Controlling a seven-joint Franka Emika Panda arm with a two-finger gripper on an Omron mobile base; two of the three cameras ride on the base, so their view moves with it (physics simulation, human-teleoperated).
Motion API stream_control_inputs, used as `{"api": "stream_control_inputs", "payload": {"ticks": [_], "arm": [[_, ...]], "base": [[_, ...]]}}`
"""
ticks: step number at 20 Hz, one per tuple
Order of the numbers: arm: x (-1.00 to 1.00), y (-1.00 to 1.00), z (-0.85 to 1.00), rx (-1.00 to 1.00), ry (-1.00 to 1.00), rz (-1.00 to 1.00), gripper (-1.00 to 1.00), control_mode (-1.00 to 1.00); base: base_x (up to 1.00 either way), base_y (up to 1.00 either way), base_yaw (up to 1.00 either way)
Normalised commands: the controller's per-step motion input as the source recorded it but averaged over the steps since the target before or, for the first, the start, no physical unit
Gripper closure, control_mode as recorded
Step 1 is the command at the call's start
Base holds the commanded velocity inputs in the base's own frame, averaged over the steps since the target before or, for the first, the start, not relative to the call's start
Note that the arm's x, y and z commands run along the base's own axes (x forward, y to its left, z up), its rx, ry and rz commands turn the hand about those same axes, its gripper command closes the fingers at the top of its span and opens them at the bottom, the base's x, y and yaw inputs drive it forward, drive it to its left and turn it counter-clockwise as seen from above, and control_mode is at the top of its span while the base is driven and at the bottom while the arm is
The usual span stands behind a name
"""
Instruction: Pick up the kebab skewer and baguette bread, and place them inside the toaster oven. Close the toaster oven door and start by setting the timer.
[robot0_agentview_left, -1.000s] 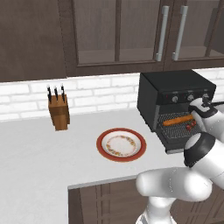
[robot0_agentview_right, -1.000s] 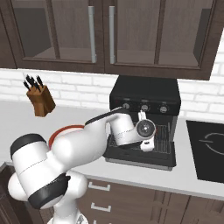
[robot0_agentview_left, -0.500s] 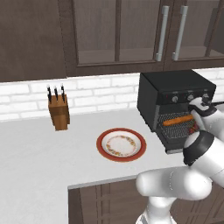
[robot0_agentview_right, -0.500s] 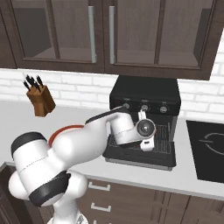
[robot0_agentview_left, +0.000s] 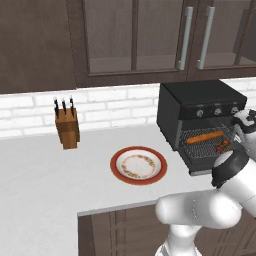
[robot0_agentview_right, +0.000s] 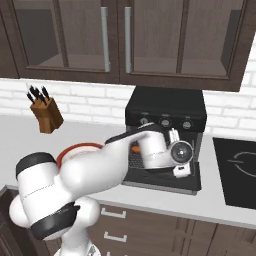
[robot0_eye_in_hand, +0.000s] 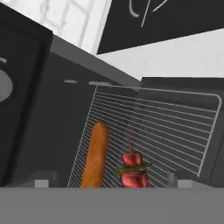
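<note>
Over at the toaster oven (robot0_agentview_left: 200, 125), both bits of food are already on the wire rack (robot0_eye_in_hand: 175, 127): the baguette bread (robot0_eye_in_hand: 95, 155) lies lengthwise and the kebab skewer (robot0_eye_in_hand: 132, 168) sits just beside it, not touching as far as I can see. Robot's fingers (robot0_eye_in_hand: 109, 183) are spread wide with nothing in them, hovering right above the rack. So loading looks done. Next up, I'd guess, is backing out, swinging the toaster oven door (robot0_agentview_right: 160, 181) up shut, then twisting a timer knob (robot0_agentview_left: 200, 113).

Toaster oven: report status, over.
Fingers open, holding nothing. Golden-brown baguette and red-chunk kebab skewer lying on wire rack of black toaster oven. Door down, my arm blocking.
</note>
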Motion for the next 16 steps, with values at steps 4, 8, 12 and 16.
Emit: {"api": "stream_control_inputs", "payload": {"ticks": [4,8,12,16], "arm": [[-0.72,0.06,-0.15,-0.22,-0.20,0.19,-1.00,-1.00],[-0.46,0.23,-0.15,-0.31,-0.25,0.27,-1.00,-1.00],[-0.56,0.33,-0.17,-0.33,-0.21,0.34,-1.00,-1.00],[-0.27,0.15,-0.12,-0.32,-0.20,0.25,-1.00,-1.00]], "base": [[0.00,0.00,0.00],[0.00,0.00,0.00],[0.00,0.00,0.00],[0.00,0.00,0.00]]}}
